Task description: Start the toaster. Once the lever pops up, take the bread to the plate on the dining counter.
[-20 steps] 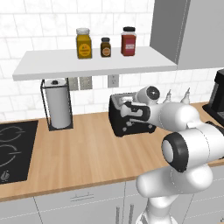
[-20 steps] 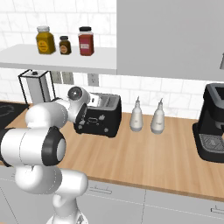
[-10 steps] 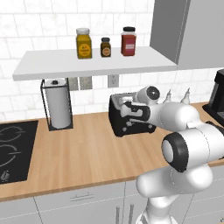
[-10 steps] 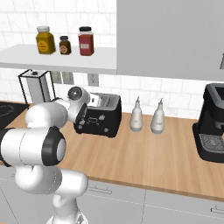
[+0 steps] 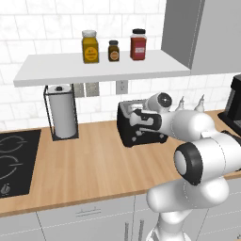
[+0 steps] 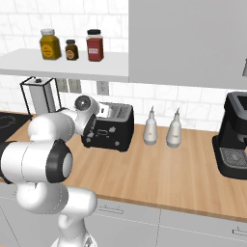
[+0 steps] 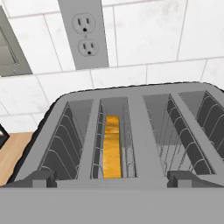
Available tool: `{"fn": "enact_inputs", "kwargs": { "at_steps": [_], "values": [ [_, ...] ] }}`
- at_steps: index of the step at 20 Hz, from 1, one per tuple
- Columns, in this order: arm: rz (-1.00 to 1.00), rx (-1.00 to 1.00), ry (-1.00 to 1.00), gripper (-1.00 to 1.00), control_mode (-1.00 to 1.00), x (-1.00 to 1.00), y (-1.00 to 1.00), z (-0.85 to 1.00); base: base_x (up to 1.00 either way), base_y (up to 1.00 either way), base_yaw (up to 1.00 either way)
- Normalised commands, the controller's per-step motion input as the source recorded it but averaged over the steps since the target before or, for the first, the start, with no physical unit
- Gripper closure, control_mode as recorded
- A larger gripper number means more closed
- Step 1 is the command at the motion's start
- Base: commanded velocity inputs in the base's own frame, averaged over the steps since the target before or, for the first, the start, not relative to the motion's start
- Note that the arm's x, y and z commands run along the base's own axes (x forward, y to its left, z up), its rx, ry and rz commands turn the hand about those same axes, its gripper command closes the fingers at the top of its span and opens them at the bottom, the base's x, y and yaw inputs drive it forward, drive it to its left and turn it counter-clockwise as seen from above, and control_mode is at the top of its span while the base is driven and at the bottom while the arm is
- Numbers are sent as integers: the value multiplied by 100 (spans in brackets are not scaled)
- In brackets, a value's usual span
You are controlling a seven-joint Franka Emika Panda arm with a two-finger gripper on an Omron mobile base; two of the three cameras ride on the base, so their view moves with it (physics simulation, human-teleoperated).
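The black toaster (image 5: 128, 135) stands on the wood counter against the tiled wall, and also shows in the right base view (image 6: 116, 131). My gripper (image 5: 141, 123) hovers at the toaster's near side, just above its top, open and holding nothing. In the hand view the open gripper (image 7: 113, 178) looks over the toaster's top (image 7: 141, 131), with one dark fingertip at each side of the slots. The bread (image 7: 113, 146), a golden-brown slice seen edge-on, sits low inside the second slot from the left. The plate and the dining counter are out of view.
A paper towel holder (image 5: 61, 115) and a black cooktop (image 5: 12, 160) lie left of the toaster. Two white bottles (image 6: 150, 129) and a black coffee machine (image 6: 234, 144) stand to its right. A shelf (image 5: 94, 66) with three jars hangs overhead. A wall outlet (image 7: 85, 33) is behind the toaster.
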Motion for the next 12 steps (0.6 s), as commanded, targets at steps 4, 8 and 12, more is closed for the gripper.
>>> {"fn": "enact_inputs", "kwargs": {
  "at_steps": [4,8,12],
  "values": [
    [0,0,0,-100,-100,0,0,0,0,0,0],
    [0,0,0,-100,-100,0,0,0,0,0,0],
    [0,0,0,-100,-100,0,0,0,0,0,0]
  ]
}}
